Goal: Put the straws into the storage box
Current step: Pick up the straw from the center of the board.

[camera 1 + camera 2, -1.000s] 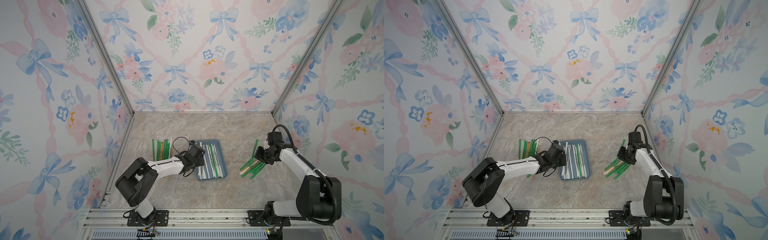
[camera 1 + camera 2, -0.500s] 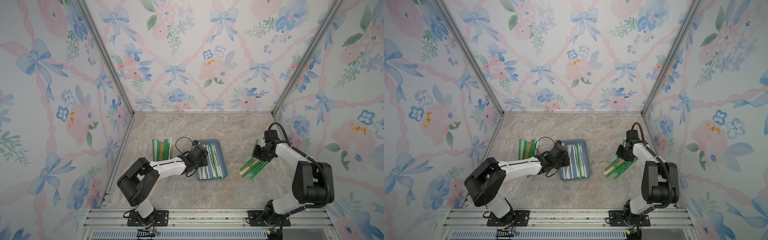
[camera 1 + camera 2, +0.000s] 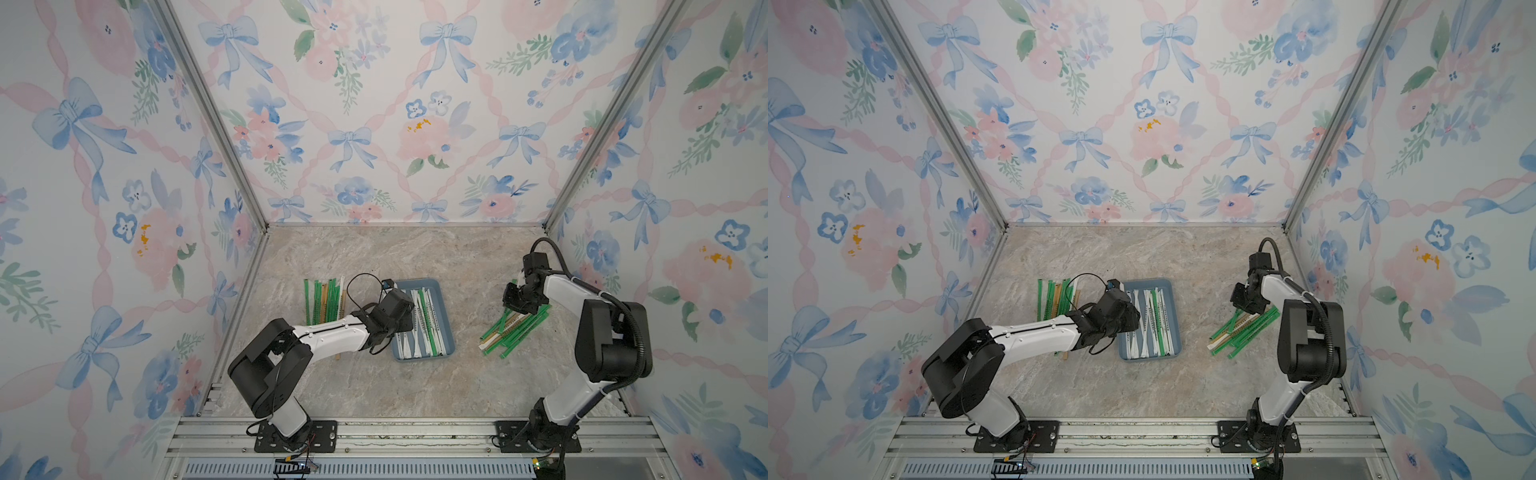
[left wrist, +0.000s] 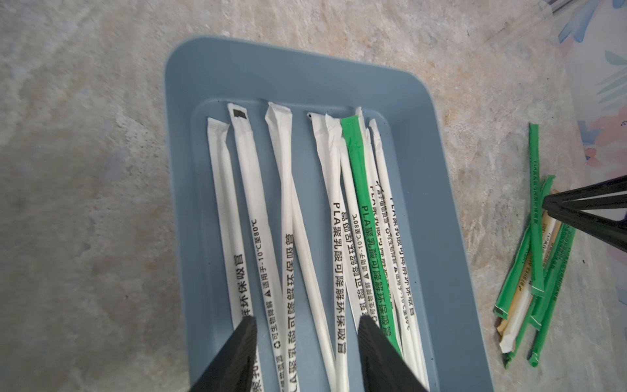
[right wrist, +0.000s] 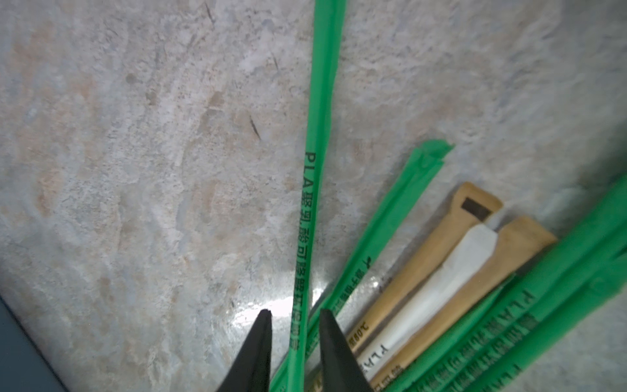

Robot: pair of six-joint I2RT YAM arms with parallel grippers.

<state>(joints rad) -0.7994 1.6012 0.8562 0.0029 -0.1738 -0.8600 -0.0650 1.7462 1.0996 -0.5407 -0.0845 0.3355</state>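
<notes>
The storage box [image 3: 420, 283] [image 4: 305, 71] is a shallow blue-grey tray in the middle of the floor. Several white printed straws [image 4: 288, 210] and a green one [image 4: 364, 203] lie lengthwise in it. My left gripper [image 4: 308, 322] [image 3: 405, 322] hovers open over the box's left half, holding nothing. More straws lie in a row [image 3: 326, 301] left of the box and in a fanned pile [image 3: 515, 330] [image 5: 441, 281] to its right. My right gripper [image 5: 296, 311] [image 3: 513, 301] is low at that pile's far end, its jaws apart on either side of one green straw [image 5: 315, 163].
Floral walls close in the marble floor [image 3: 395, 253] on three sides. A metal rail [image 3: 415, 432] with both arm bases runs along the front. The left arm [image 3: 328, 332] lies across the left row of straws. The right arm [image 3: 606, 332] stands close to the right wall.
My left gripper has opened over the box. My right arm has drawn its elbow in, and its gripper has moved lower and slightly back at the far end of the right pile.
</notes>
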